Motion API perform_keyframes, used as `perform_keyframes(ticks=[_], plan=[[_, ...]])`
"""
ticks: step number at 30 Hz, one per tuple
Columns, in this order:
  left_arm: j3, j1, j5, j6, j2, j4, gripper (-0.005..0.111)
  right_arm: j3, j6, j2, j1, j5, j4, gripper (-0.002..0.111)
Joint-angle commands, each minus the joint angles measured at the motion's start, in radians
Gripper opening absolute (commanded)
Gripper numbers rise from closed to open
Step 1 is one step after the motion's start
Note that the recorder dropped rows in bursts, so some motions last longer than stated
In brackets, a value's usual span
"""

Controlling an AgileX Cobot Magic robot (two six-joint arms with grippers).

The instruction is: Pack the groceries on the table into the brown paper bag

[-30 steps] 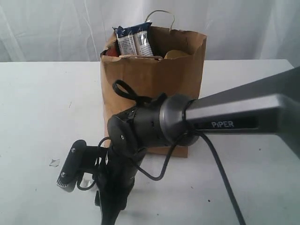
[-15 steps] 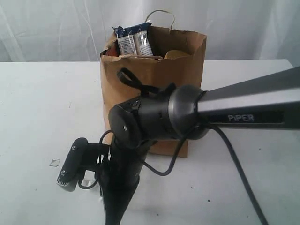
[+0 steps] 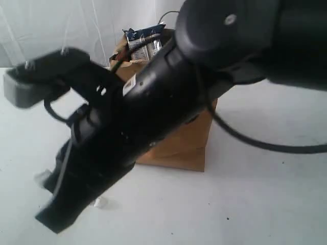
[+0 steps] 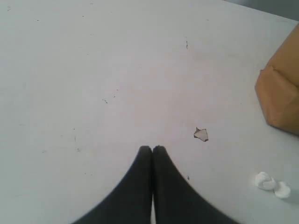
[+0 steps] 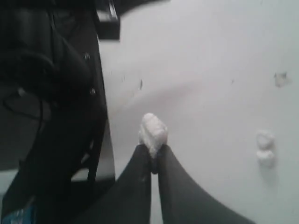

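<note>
Status: right gripper (image 5: 153,156) pinched tight on small white crumpled lump (image 5: 153,130). Left gripper (image 4: 152,150) clenched, holding nothing, over table (image 4: 93,70). Two white bits (image 4: 273,184) just beside. Farther back, brown paper bag (image 3: 184,148) upright on table, long blue-white packet (image 3: 145,43) sticking out of top.

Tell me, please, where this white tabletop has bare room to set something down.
Bare white tabletop lies right of the creased brown paper bag and ahead of the shut left gripper. Crowded: the bag's front-left, where the black right arm reaches down, right gripper pinching a white lump near white scraps.
</note>
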Motion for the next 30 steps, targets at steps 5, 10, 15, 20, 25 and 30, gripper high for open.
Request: perform_keyframes(ticks=[5,10,15,20,25,30], plan=[[0.0,-0.005,-0.001,-0.003,-0.004,-0.011,0.0,-0.005,-0.092,-0.134,-0.008,-0.229,-0.035,0.001],[0.0,-0.005,-0.001,-0.003,-0.004,-0.011,0.0,-0.005,-0.092,-0.147,-0.008,-0.393,-0.079,0.001],[0.0,-0.005,-0.001,-0.003,-0.004,-0.011,0.0,-0.005,-0.095,-0.145,-0.008,-0.581,-0.12,0.001],[0.0,-0.005,-0.001,-0.003,-0.004,-0.011,0.0,-0.005,-0.095,-0.131,-0.01,-0.733,-0.148,0.001],[0.0,-0.005,-0.001,-0.003,-0.004,-0.011,0.0,-0.003,-0.095,-0.11,-0.067,-0.761,-0.186,0.001],[0.0,-0.005,-0.001,-0.003,-0.004,-0.011,0.0,-0.001,-0.095,-0.101,-0.155,-0.756,-0.186,0.001]])
